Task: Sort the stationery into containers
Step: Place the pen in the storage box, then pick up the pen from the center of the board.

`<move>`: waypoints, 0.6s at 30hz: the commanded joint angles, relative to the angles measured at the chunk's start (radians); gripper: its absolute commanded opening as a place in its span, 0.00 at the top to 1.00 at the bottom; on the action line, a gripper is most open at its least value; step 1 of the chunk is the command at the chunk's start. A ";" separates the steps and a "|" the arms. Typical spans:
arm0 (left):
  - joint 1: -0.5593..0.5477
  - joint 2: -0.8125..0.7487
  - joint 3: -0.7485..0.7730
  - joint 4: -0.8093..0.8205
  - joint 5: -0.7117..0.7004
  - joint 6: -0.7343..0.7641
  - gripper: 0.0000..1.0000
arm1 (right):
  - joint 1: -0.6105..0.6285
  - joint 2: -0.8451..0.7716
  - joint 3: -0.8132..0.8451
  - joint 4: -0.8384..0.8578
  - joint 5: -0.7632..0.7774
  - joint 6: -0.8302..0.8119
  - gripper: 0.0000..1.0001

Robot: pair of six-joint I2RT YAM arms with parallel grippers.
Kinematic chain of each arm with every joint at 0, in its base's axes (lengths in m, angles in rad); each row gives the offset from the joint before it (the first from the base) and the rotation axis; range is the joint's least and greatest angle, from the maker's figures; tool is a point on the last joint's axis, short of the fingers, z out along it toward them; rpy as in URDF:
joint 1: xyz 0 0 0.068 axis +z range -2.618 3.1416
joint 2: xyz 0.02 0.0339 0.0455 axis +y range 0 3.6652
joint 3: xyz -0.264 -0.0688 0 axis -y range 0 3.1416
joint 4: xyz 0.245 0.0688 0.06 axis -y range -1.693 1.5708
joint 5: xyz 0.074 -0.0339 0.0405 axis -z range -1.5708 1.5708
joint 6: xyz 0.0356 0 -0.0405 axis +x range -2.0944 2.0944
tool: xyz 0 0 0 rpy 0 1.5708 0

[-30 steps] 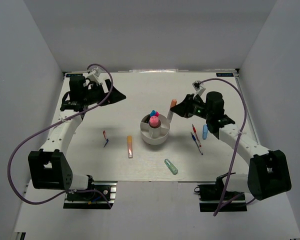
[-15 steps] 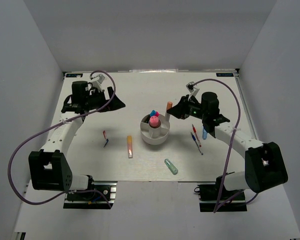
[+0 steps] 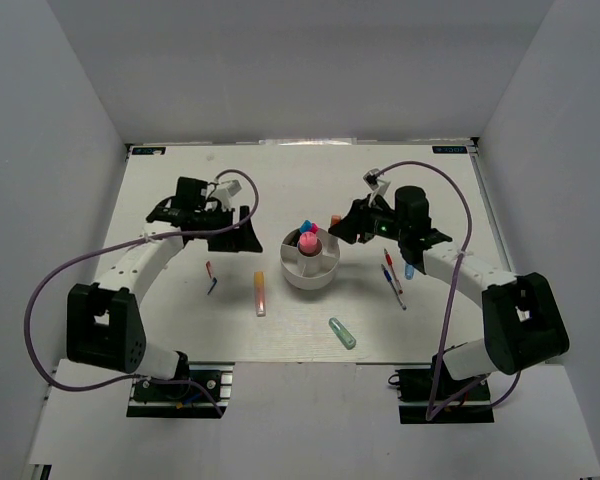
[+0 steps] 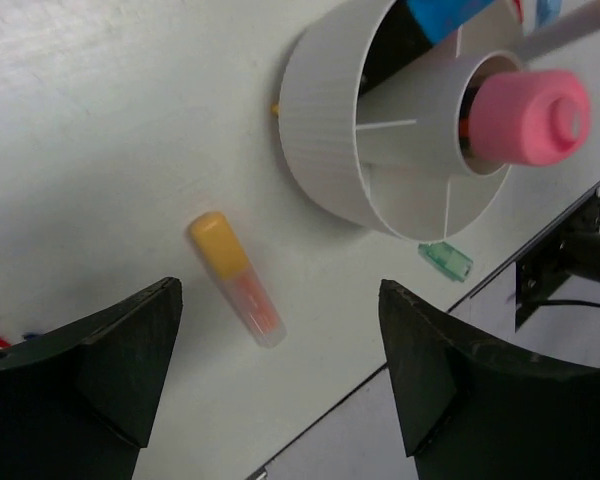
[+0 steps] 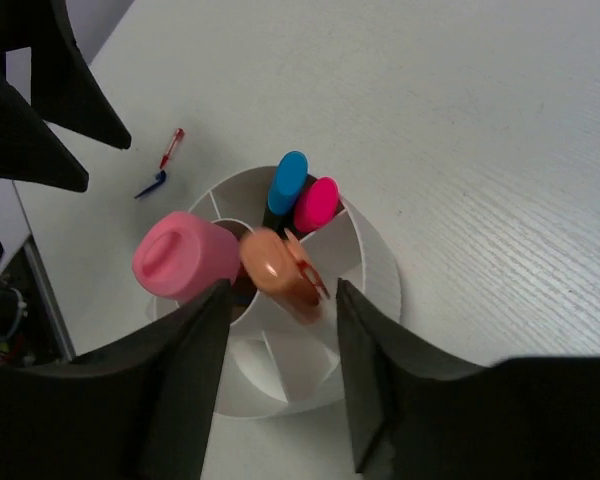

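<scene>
Right claw (image 5: 280,292) hovering over the white cup (image 5: 370,255), orange highlighter (image 5: 278,270) between its fingers.
Its fingers are standing apart, a gap showing on each side of the blurred highlighter, which is tilting over the cup at the frame's centre, beside a pink highlighter (image 5: 180,258) in the middle well. The left claw (image 4: 278,292) is gaping wide and empty, left of the cup, above a yellow-capped highlighter (image 4: 235,290) lying on the desk (image 4: 100,130).
</scene>
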 commanded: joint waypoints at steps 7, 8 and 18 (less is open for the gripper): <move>-0.108 0.097 -0.042 -0.045 -0.160 -0.088 0.31 | 0.007 -0.002 0.067 -0.027 -0.006 -0.014 0.34; -0.109 0.123 -0.024 -0.046 -0.174 -0.093 0.35 | 0.007 -0.005 0.073 -0.035 -0.003 -0.008 0.34; -0.175 0.255 0.085 -0.065 -0.313 -0.150 0.44 | -0.004 -0.065 0.147 -0.103 0.031 -0.032 0.34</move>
